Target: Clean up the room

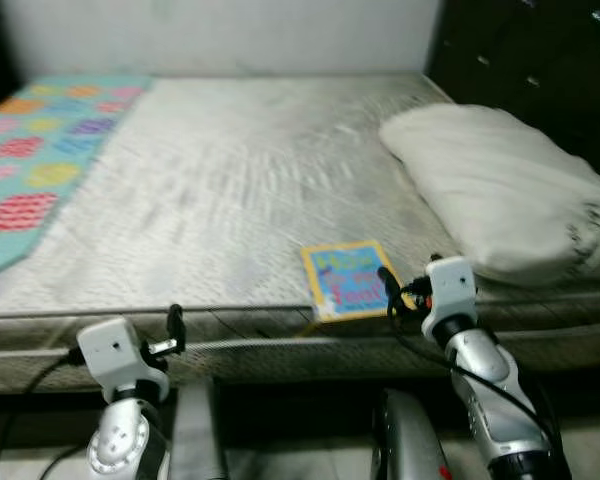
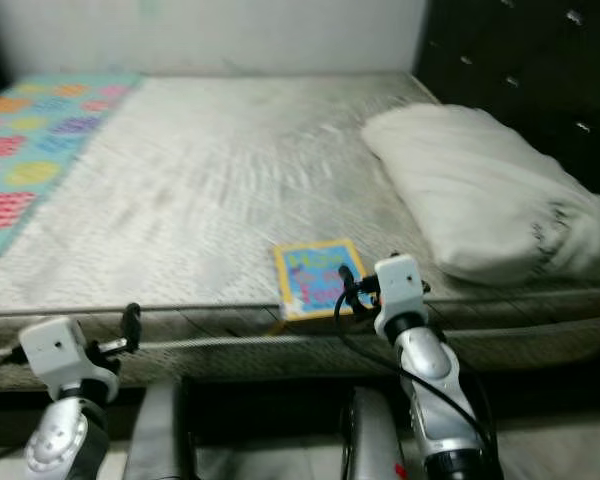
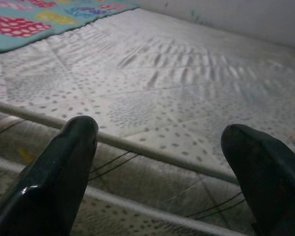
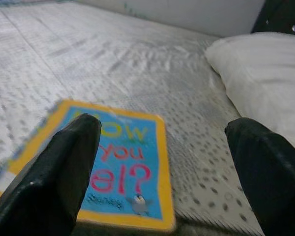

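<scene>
At the mattress [image 1: 230, 180] edge, both grippers, right gripper [image 4: 162, 172] and left gripper [image 3: 162, 167], gape beside a blurred book [image 1: 348, 277].

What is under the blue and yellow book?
The book lies flat on the bare mattress, near its front edge. Whatever might be beneath the book is covered. The open right gripper hovers by it.

On the bed [image 1: 230, 180], a book [image 1: 348, 278] lies at the near edge, a pillow [image 1: 505, 190] to its right, a blanket [image 1: 40, 150] far left.
</scene>
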You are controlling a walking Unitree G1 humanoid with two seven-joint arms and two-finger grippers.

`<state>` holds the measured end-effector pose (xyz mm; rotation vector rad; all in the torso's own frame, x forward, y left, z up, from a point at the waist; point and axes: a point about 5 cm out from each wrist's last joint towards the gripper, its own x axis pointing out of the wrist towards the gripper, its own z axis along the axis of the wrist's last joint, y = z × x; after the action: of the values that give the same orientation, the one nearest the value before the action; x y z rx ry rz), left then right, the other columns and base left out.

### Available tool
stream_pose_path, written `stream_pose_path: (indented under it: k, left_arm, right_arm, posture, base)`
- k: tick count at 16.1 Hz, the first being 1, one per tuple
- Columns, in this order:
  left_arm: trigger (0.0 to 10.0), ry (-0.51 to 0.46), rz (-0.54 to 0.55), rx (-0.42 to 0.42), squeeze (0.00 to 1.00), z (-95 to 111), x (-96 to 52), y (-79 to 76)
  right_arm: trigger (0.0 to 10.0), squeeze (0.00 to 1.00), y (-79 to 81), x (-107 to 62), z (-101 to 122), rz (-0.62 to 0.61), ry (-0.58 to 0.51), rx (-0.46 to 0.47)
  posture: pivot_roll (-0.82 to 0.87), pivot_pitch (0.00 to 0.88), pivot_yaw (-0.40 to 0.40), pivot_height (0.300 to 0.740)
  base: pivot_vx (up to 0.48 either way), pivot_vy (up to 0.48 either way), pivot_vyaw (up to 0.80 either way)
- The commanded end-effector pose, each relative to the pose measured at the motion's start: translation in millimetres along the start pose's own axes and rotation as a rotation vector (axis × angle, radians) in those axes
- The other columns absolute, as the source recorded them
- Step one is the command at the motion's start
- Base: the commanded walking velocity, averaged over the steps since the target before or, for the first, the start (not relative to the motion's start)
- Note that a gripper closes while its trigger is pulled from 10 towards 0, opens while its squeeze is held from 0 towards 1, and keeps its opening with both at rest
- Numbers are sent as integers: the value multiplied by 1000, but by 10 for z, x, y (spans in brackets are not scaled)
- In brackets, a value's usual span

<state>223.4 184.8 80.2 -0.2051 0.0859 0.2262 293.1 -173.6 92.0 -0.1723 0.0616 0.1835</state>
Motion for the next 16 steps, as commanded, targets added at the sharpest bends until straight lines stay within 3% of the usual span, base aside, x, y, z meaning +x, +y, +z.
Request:
stream_pose_path:
  k: [1,6,12,14,16]
  left_arm:
    - [10000,-14,-4,3,0,22,-1,-30]
    - [10000,1,-5,13,0,1,5,-33]
    - [10000,13,-5,7,0,-9,22,-54]
    - [10000,13,-6,7,0,-5,17,-58]
    - [10000,22,-8,6,0,-8,15,-64]
  right_arm:
    - [10000,0,-11,49,71,9,-20,-10]
    - [10000,0,-5,77,70,27,-24,-31]
    - [10000,0,-1,125,46,41,-11,-60]
    - [10000,0,-26,144,11,60,22,-155]
    - [10000,0,-66,182,-84,121,130,-289]
  posture:
    - [15,0,-18,487]
    - [13,0,-16,487]
    - [19,0,-16,447]
    - [20,0,-15,447]
    - [18,0,-14,447]
  base:
    - [0,0,0]
    - [0,0,0]
    - [0,0,0]
    - [0,0,0]
    - [0,0,0]
